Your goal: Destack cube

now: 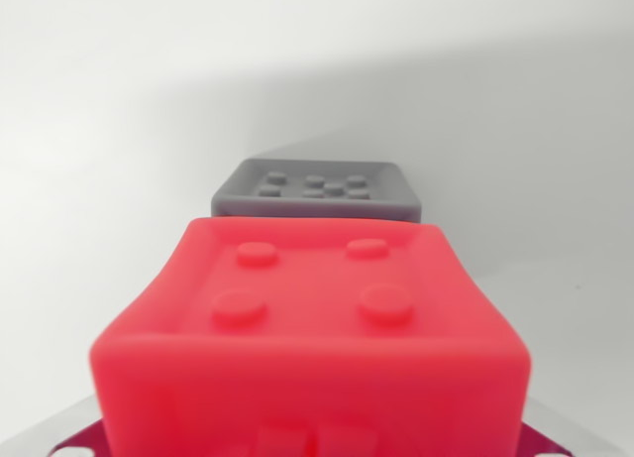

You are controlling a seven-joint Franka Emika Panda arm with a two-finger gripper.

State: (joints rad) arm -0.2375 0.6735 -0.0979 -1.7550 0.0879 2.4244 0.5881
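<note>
The edges of the jaws show at the bottom corners of the wrist view, and they are gripping the red cube. Filling the near foreground, right under the camera, is a glossy red plastic cube point(307, 348) with four round studs on its recessed top. Just beyond it sits a matte grey studded cube point(319, 191) on the pale surface point(109, 130). Probably, keep the red cube level and clear of the grey one.

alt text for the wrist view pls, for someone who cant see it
A red cube with four round studs on its top face fills the lower foreground. Behind it sits a grey cube, its top also studded, on a plain white surface. The hand itself is partly visible.
</note>
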